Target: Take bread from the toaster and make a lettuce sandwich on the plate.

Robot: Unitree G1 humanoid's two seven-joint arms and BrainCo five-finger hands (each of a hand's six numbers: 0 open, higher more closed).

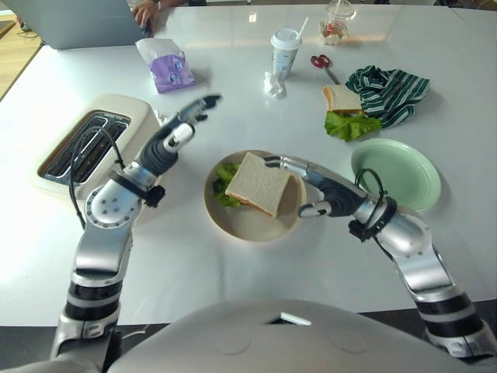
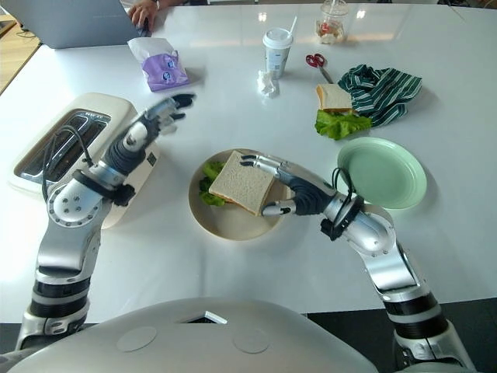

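A beige plate [image 1: 252,224] in the middle of the table carries a slice of bread [image 1: 258,183] lying on lettuce [image 1: 225,172] that sticks out at its left. My right hand [image 1: 314,186] is open at the plate's right rim, fingers spread beside the slice. My left hand [image 1: 186,124] is raised and open above the table between the cream toaster [image 1: 93,140] and the plate, holding nothing. The toaster slots look dark; I cannot tell what is inside. Further back lie another bread slice [image 1: 342,97] and a lettuce pile [image 1: 351,124].
A green plate [image 1: 396,172] sits right of my right arm. A striped cloth [image 1: 388,92], scissors [image 1: 322,64], a lidded cup [image 1: 285,51], a jar [image 1: 338,19], a crumpled tissue [image 1: 273,84] and a purple pack [image 1: 167,66] stand at the back. A laptop [image 1: 74,23] is far left.
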